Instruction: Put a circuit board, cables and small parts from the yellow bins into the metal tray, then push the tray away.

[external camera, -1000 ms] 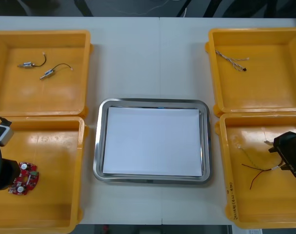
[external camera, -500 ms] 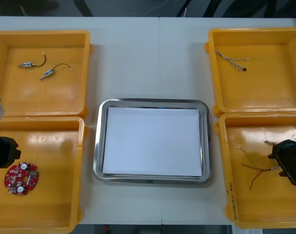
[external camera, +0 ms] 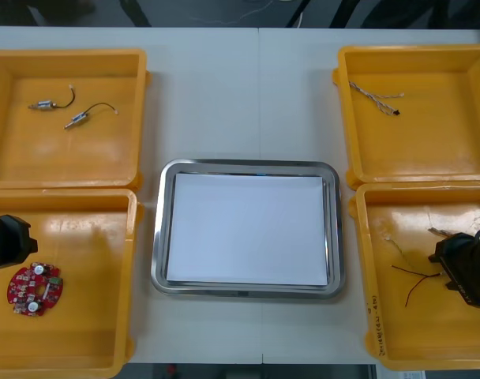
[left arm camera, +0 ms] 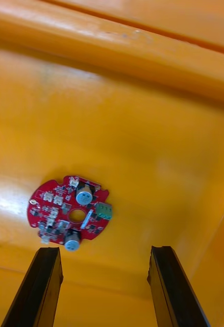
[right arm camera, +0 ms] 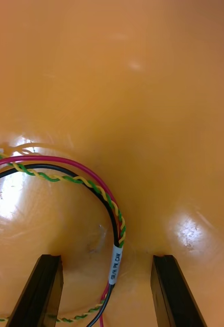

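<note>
1. The round red circuit board [left arm camera: 68,213] lies flat in the near left yellow bin [external camera: 90,316]. It is just ahead of my left pincer [left arm camera: 104,250], which is open wide and holds nothing.
2. To grab it well, I should move over until the board sits between the fingers, then go down.
3. My right pincer [right arm camera: 106,258] is open wide too. It stands over a bundle of red, black and yellow-green cables [right arm camera: 91,184] in the near right yellow bin [external camera: 362,300].
4. The far left yellow bin [external camera: 66,54] holds two small metal parts [external camera: 76,121]. The far right yellow bin [external camera: 414,49] holds a thin twisted cable [external camera: 374,96].
5. The shiny metal tray [external camera: 156,237], white inside, sits between the bins on the desk [external camera: 240,95].
</note>
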You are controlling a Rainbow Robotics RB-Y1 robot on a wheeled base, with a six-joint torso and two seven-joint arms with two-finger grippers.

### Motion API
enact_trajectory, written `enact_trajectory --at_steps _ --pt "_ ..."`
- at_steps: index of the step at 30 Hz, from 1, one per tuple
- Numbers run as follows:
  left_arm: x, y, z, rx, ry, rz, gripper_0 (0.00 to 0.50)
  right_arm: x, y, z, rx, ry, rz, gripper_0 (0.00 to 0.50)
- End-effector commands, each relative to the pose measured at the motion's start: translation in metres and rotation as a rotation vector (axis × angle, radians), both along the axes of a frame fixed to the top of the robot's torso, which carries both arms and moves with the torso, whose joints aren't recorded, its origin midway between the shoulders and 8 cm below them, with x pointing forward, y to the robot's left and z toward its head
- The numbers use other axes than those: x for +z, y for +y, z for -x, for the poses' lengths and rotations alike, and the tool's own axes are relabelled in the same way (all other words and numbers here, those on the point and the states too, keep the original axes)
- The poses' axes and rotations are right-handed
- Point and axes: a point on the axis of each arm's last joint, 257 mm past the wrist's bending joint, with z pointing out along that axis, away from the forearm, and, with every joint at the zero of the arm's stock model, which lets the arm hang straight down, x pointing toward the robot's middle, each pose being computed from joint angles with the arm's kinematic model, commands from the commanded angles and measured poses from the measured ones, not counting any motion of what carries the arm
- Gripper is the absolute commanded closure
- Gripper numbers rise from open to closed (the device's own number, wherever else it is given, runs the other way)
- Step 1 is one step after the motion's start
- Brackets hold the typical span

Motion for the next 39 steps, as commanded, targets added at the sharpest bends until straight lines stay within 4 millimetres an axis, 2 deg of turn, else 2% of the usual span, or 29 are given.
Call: enact_trajectory --at_steps 1,10,18,19,20,21,23,32,39 --pt "0.002 -0.001 -0.007 0.117 -0.041 0.072 0.0 -0.008 -0.009 0.009 0.002 0.017 0.035 0.0" --pt "-0.01 -0.01 -0.009 0.286 -0.061 0.188 0.0 -0.013 -0.008 0.009 0.004 0.006 0.042 0.0" --pt "-0.022 0.003 -0.01 0.384 -0.056 0.19 0.0 -0.015 -0.008 0.011 0.01 0.01 0.047 0.0" --pt "-0.023 0.004 -0.01 0.389 -0.057 0.193 0.0 -0.015 -0.007 0.011 0.012 0.011 0.045 0.032" --pt "-0.026 0.006 -0.013 0.397 -0.062 0.191 0.0 -0.015 -0.008 0.011 0.01 0.01 0.047 0.178" --pt "-0.028 0.008 -0.016 0.405 -0.07 0.182 0.0 -0.015 -0.008 0.011 0.01 0.01 0.045 0.352" --pt "-0.034 0.013 -0.017 0.423 -0.066 0.159 0.0 -0.014 -0.008 0.011 0.011 0.008 0.047 0.5" --pt "-0.053 0.017 -0.025 0.511 -0.058 0.204 0.0 -0.012 -0.009 0.009 0.009 0.0 0.046 0.5" --pt "-0.058 0.008 -0.028 0.547 -0.067 0.249 0.0 -0.001 -0.013 0.005 0.017 -0.025 0.053 0.5"
